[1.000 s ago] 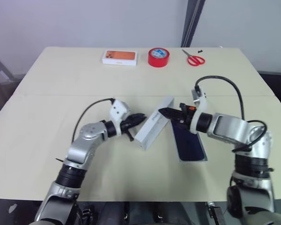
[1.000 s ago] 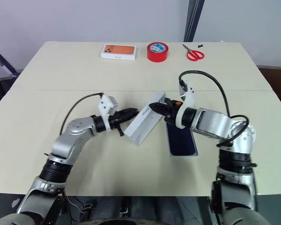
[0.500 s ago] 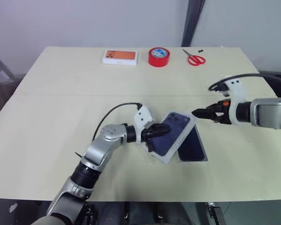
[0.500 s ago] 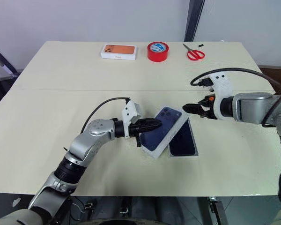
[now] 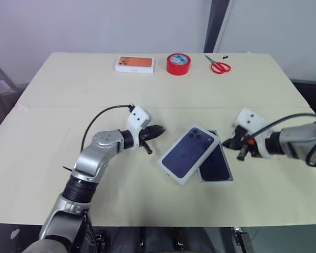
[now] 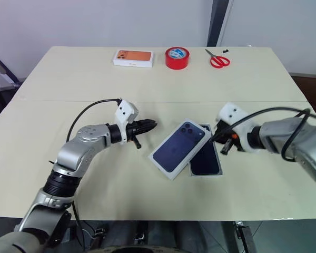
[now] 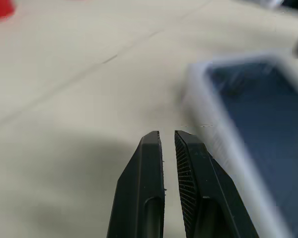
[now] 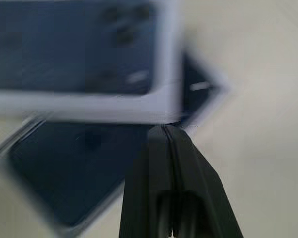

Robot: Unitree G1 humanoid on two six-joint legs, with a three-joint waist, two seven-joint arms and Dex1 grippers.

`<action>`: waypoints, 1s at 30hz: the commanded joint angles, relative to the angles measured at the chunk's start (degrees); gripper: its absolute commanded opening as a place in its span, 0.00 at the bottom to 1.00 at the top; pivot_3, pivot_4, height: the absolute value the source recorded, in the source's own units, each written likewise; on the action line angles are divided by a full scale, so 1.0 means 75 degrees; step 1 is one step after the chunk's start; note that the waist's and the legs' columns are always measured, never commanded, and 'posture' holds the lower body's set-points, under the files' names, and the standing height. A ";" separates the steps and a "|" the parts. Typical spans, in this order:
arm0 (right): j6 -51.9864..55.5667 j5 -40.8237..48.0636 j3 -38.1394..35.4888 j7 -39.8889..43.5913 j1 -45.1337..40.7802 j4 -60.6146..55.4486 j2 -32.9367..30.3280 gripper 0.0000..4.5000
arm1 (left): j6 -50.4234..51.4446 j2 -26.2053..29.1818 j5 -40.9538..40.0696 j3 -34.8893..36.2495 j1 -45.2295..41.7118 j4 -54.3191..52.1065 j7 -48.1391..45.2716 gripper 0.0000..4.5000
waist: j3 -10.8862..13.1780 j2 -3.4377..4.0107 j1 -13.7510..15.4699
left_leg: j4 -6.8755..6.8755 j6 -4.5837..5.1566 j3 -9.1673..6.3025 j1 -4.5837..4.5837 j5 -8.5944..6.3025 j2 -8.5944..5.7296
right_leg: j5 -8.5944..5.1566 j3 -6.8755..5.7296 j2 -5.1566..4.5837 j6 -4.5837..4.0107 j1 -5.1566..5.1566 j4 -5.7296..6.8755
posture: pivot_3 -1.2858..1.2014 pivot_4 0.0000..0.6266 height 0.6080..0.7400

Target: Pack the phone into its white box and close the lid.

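The lid [image 5: 188, 154], a white shell with a dark-blue phone printed on its top, lies printed side up and askew, overlapping the left side of the white box [image 5: 217, 181]. In that shallow tray lies the dark navy phone [image 5: 217, 164], partly covered by the lid. My left gripper [image 5: 157, 130] is shut and empty, a short way to the left of the lid; the left wrist view has its fingers [image 7: 149, 163] close together beside the lid [image 7: 258, 124]. My right gripper [image 5: 227, 143] is shut and empty, just over the tray's far right corner [image 8: 203, 89].
At the table's far edge stand a closed white box with an orange top [image 5: 135, 64], a red tape roll [image 5: 178, 64] and red scissors [image 5: 217, 66]. Each wrist carries a black cable looping above it.
The lid, propped on edge between both grippers a second ago, now lies flat with its printed top up. My left gripper drew back to the left. My right gripper swung right, rolled and shut.
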 commanded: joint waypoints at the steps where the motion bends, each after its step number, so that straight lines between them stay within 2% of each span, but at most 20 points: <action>1: 0.0168 -0.0406 0.0139 0.0020 0.0023 -0.0382 0.0307 0.01 | 0.0069 0.0183 0.0223 -0.0513 -0.0109 -0.0085 -0.0375 0.11 | 0.0000 0.0001 0.0019 | 0.0001 -0.0002 0.0000 0.0000 0.0001 -0.0003 | 0.0000 0.0001 -0.0004 0.0000 0.0000 0.0000 | 0.52 0.24 0.88; 7: 0.0470 -0.0896 0.0390 -0.0029 -0.0017 -0.0565 0.0842 0.01 | 0.0055 0.0110 0.0378 -0.1313 -0.0181 -0.0006 -0.0979 0.11 | 0.0000 0.0000 0.0149 | 0.0002 -0.0009 0.0001 -0.0002 0.0005 -0.0005 | 0.0000 0.0002 -0.0008 -0.0001 -0.0001 -0.0003 | 0.52 0.24 0.88; 12: 0.0704 -0.1070 0.0183 0.0060 -0.0188 -0.0475 0.1039 0.01 | 0.0216 -0.0315 0.0172 -0.1355 -0.0464 0.0075 -0.1162 0.11 | 0.0000 0.0000 0.0158 | 0.0004 -0.0009 0.0001 -0.0004 0.0005 -0.0006 | 0.0000 0.0001 -0.0009 -0.0001 -0.0001 -0.0003 | 0.52 0.24 0.88; 30: 0.0429 -0.2086 -0.0252 0.0786 -0.0026 0.0325 0.0686 0.01 | -0.0003 -0.1598 0.0549 -0.1812 -0.1169 0.1017 -0.1241 0.11 | -0.0001 0.0001 0.0155 | 0.0009 -0.0009 0.0002 -0.0004 0.0005 -0.0009 | 0.0000 0.0000 0.0000 0.0000 -0.0001 0.0005 | 0.52 0.24 0.88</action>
